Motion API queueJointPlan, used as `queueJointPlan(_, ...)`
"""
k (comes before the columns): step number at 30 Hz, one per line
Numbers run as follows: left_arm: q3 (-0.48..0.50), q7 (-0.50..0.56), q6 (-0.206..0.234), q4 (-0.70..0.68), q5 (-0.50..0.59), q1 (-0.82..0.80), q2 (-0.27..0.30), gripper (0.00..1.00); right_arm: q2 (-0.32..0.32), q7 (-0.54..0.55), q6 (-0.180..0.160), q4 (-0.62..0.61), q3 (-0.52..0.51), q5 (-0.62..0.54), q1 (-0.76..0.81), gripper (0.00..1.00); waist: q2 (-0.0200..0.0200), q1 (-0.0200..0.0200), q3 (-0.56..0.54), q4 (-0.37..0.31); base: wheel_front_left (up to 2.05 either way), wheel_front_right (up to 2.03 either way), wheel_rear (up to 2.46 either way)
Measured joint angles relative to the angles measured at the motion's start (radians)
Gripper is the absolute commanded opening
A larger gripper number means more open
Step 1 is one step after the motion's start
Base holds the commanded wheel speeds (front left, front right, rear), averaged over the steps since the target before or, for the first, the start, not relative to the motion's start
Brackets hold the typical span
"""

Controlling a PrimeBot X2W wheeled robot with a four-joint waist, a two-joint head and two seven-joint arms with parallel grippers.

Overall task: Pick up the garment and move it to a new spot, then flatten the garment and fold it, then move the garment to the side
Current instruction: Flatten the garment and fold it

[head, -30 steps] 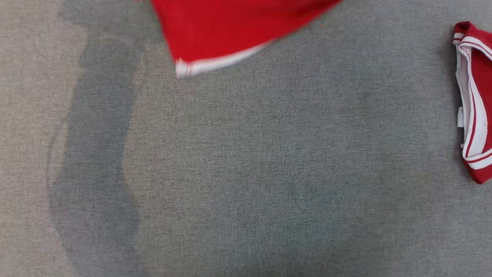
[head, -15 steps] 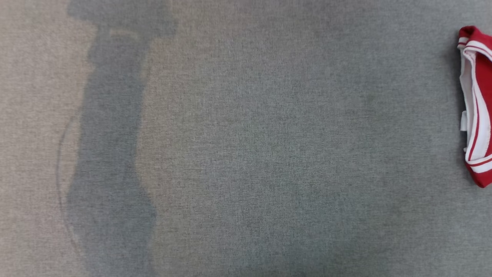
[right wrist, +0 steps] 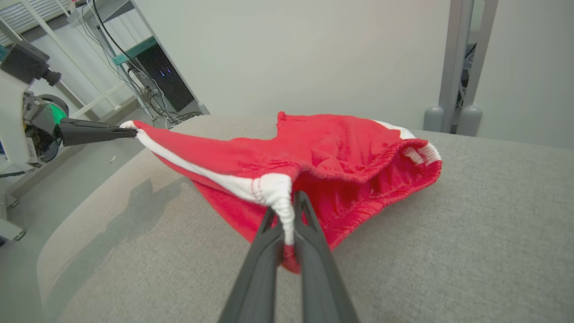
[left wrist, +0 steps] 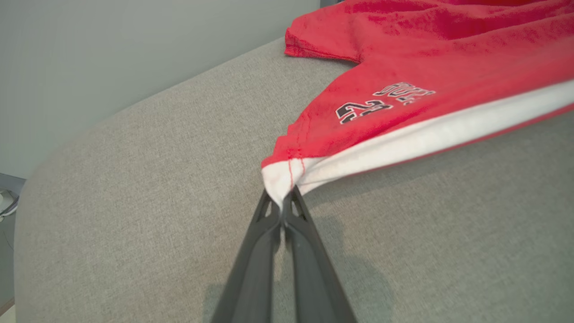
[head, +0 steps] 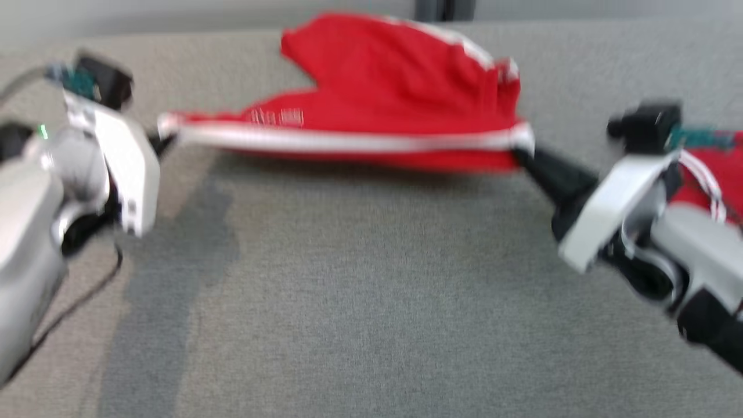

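Red shorts (head: 383,87) with white side stripe, striped side stretched taut above grey fabric tabletop (head: 371,302), far part lying on it, left gripper (left wrist: 285,199) pinched onto one hem corner, right gripper (right wrist: 290,215) clamped on a waistband corner, blurred red cloth (head: 705,168) beside right arm, perhaps a second garment.

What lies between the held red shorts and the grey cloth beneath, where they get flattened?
Nothing visible. The left pincer pinches a white hem corner and the right pincer a white waistband corner of the red shorts, stretched over bare grey cloth. A second red garment lies off to the right.
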Motion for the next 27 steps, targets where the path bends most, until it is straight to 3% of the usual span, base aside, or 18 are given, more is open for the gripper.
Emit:
queueJointPlan(8,-0.03,0.139,0.016,-0.332,-0.152,0.28,0.169,0.0,-0.129,0.051,0.0,-0.152,0.096,0.115,0.209,0.0,0.0,0.0,-0.15,0.005,0.0,0.0,0.0)
queueJointPlan(11,-0.044,0.213,0.056,-0.493,-0.209,0.373,0.246,0.0,-0.19,0.07,0.0,-0.224,0.112,0.127,0.29,0.0,0.0,0.0,-0.191,0.009,0.0,0.0,0.0)
queueJointPlan(19,-0.052,0.332,0.215,-0.834,-0.335,0.549,0.438,0.0,-0.311,0.133,0.0,-0.393,0.13,0.17,0.473,0.0,0.0,0.0,-0.249,0.009,0.0,0.0,0.0)
queueJointPlan(23,-0.037,0.346,0.267,-0.933,-0.391,0.592,0.493,0.0,-0.338,0.145,0.0,-0.434,0.113,0.17,0.501,0.0,0.0,0.0,-0.253,-0.007,0.0,0.0,0.0)
queueJointPlan(27,-0.025,0.347,0.286,-0.969,-0.394,0.594,0.508,0.0,-0.33,0.154,0.0,-0.447,0.072,0.165,0.501,0.0,0.0,0.0,-0.243,-0.025,0.0,0.0,0.0)
